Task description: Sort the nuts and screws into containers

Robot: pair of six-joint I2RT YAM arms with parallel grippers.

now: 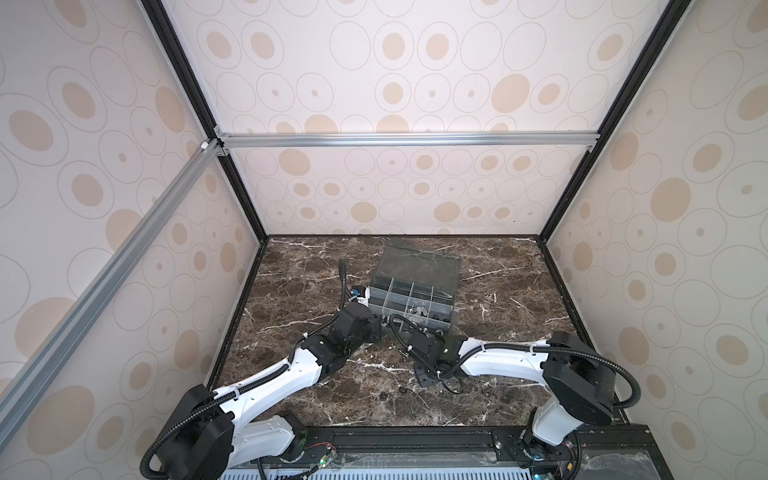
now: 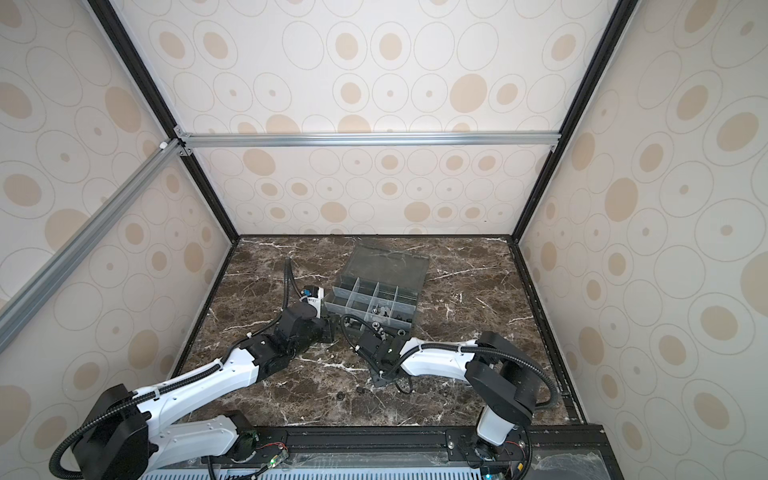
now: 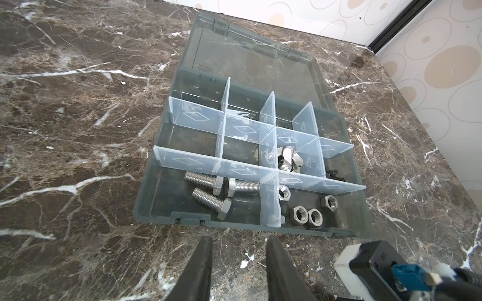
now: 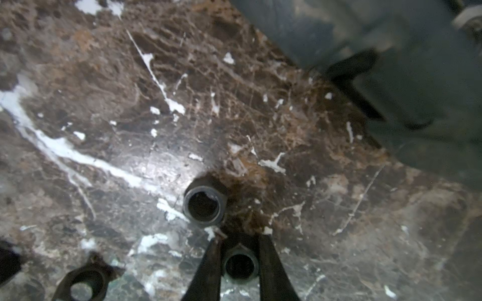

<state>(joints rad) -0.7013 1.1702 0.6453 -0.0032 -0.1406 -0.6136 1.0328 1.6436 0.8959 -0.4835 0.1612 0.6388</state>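
Now | pick: right tool (image 4: 240,241) clamps loose nut (image 4: 239,265) on tabletop (image 4: 104,91) | left tool (image 3: 239,238) slightly parted, empty | next: lift to nut cell (image 3: 344,221) in box (image 3: 156,216)

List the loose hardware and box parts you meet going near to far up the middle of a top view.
Loose black pieces → hex nuts → wing nuts → open lid.

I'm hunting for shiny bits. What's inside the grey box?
Inside the box, three silver bolts lie at the front, with four nuts beside them and wing nuts further back. A black screw peeks from behind a divider, mostly hidden.
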